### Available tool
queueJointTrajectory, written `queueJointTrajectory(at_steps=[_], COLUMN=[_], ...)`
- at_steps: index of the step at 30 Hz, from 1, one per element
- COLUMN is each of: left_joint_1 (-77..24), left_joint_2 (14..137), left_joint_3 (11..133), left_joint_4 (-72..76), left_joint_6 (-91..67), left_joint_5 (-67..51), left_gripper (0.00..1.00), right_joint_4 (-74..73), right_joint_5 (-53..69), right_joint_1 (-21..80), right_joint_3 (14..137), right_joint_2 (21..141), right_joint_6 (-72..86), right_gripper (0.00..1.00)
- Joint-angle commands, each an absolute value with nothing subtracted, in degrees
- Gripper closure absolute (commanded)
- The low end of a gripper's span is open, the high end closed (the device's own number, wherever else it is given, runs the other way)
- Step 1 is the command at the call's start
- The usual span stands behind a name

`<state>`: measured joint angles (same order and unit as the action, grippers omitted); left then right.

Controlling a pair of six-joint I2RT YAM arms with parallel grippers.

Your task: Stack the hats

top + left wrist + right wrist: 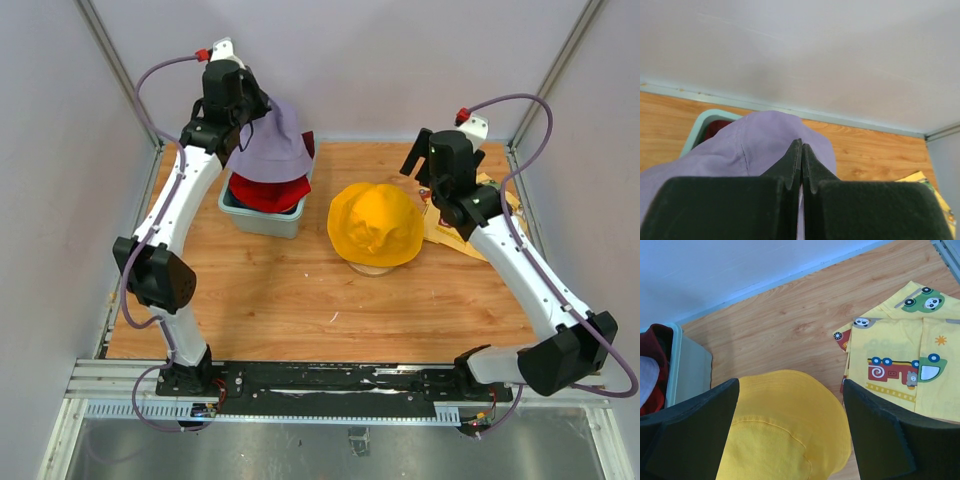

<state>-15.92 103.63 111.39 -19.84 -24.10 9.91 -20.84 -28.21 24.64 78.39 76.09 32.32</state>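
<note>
Above teal tub [262,222], left claw [801,149] pinches lavender hat [276,142], half hiding red hat [265,192]; right claw [790,386] spread.

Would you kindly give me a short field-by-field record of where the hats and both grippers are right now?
left gripper: shut on lavender hat, held above teal tub
right gripper: open, holding nothing, by yellow hat
teal tub: holds red hat
yellow hat: mid-table, nothing on it
printed cloth: flat, table's right side
</note>
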Motion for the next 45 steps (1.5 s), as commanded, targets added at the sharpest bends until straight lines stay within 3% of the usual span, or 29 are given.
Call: queueJointTrajectory(at_steps=[1, 9, 22, 37, 45], left_joint_1=[-17.44, -20.36, -29.63, -38.25, -39.52], left_joint_2=[100.3, 102.17, 106.95, 108.98, 105.4], left_joint_3=[117.88, 127.33, 129.59, 128.38, 119.59], left_joint_4=[-16.63, -18.5, -12.0, -15.36, -13.34], left_joint_6=[-26.2, -29.38, -35.8, -36.72, -36.99], left_joint_5=[6.91, 1.13, -11.17, -15.11, -16.77], left_gripper=[1.0, 0.99, 1.0, 1.0, 1.0], right_joint_4=[-20.95, -21.17, -21.94, -23.0, -23.24], right_joint_5=[-29.82, -30.66, -33.82, -34.85, -34.2], right_joint_1=[25.32, 25.33, 23.29, 19.53, 18.22], right_joint_3=[80.54, 80.86, 76.71, 71.83, 70.76], right_joint_2=[74.78, 72.46, 64.84, 58.61, 58.34], right_joint_6=[31.18, 31.44, 33.56, 35.43, 35.6], right_gripper=[0.14, 0.14, 0.12, 0.11, 0.11])
